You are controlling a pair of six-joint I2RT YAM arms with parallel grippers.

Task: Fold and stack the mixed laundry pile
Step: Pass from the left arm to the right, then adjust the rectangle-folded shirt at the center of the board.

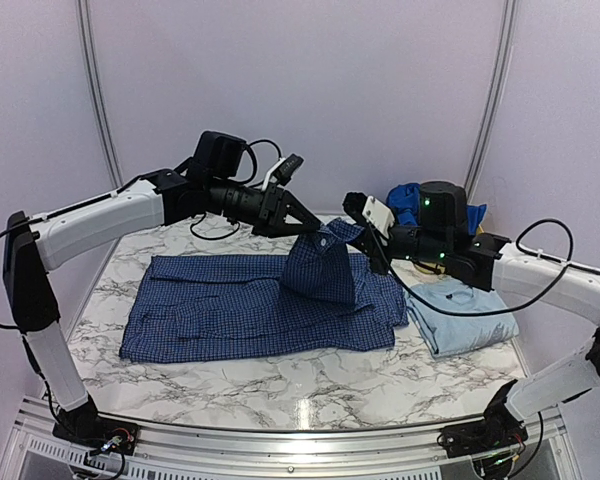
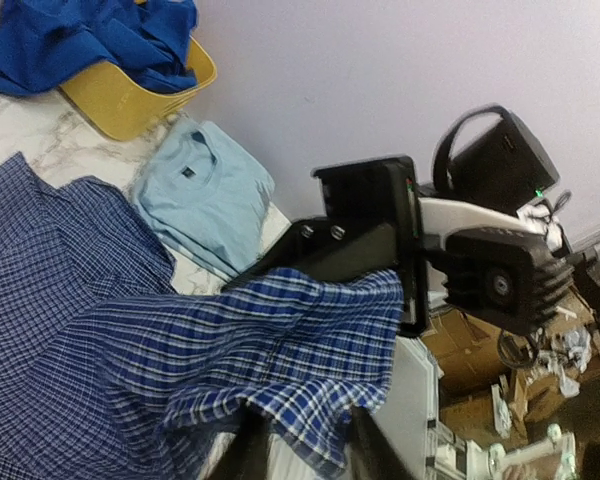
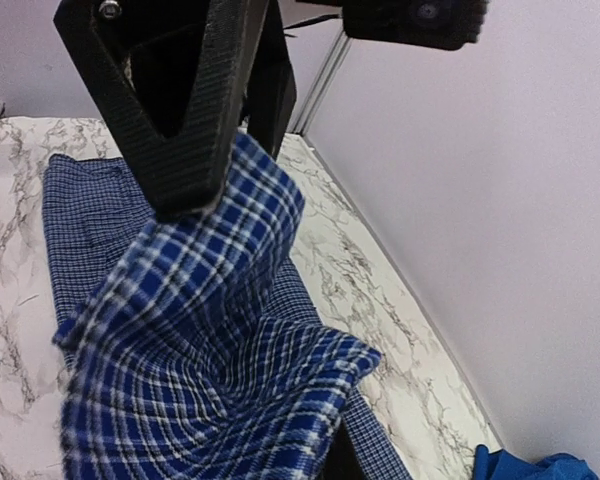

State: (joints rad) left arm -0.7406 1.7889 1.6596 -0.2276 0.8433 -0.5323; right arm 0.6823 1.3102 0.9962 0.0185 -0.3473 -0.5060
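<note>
While half aloft at right fingers, checked shirt.

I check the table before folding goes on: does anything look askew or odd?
The shirt lies flat except one part near its right end, raised into a peak held in the right gripper. Blue clothes hang over the basket rim.

No text, brand, number or sign can be read in any view. The pale blue T-shirt, lying by the right edge of the table, carries a small dark tag inside its collar, too blurred to read.
</note>
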